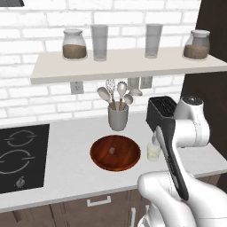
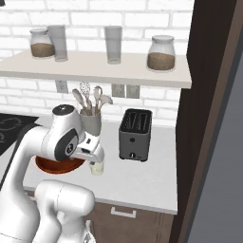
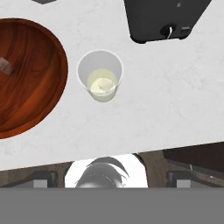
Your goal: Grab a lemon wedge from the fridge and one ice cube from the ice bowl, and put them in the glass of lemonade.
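The bowl (image 1: 115, 153) is sitting on the counter (image 1: 66, 155) and is serving as the landmark. The ice cube (image 1: 112, 150) is lying inside the bowl, near its centre. The glass (image 1: 153, 151) is standing just right of the bowl, apart from its rim. The toaster (image 1: 160, 111) is standing behind the glass, to the bowl's right rear. The utensil cup (image 1: 118, 116) is standing directly behind the bowl. The cooktop (image 1: 20, 155) is lying well left of the bowl. The shelf (image 1: 128, 64) is hanging above and behind the bowl, carrying two jars (image 1: 74, 44) at its ends and two tall glasses (image 1: 99, 42) between them.

glass of lemonade (image 3: 100, 76) between ice bowl (image 3: 41, 87), toaster (image 3: 164, 17)
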### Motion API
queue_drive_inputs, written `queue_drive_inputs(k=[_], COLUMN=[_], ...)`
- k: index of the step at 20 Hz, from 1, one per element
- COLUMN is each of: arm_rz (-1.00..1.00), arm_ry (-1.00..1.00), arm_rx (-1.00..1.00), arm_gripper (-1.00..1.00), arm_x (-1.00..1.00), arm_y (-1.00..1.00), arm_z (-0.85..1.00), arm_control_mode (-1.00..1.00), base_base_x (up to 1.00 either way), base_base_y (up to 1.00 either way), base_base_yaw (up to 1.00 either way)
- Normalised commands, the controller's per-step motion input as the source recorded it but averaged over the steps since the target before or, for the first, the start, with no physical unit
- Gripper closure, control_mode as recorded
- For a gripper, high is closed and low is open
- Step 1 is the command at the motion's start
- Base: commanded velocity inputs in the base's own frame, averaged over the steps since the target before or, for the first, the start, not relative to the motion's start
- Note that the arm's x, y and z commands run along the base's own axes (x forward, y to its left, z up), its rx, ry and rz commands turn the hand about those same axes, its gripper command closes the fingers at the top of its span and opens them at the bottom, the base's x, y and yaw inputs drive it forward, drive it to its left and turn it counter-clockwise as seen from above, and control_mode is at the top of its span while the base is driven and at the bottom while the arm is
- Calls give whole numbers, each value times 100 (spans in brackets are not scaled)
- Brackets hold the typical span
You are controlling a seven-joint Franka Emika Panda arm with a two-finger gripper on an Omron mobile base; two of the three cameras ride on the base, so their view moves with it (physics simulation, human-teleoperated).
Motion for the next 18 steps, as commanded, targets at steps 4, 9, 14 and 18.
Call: queue_drive_inputs(k=[4, 9, 14, 18], arm_rz=[0, 0, 0, 0], arm_ry=[1, 0, 0, 0], arm_rx=[0, 0, 0, 0], arm_gripper=[-100, -100, -100, -100], arm_x=[-4, -14, -47, -44], arm_y=[0, -13, 0, 0], arm_z=[0, 0, 0, 0], arm_control_mode=[-100, -100, -100, -100], base_base_x=[0, 0, 0, 0], base_base_y=[0, 0, 0, 0], base_base_yaw=[0, 0, 0, 0])
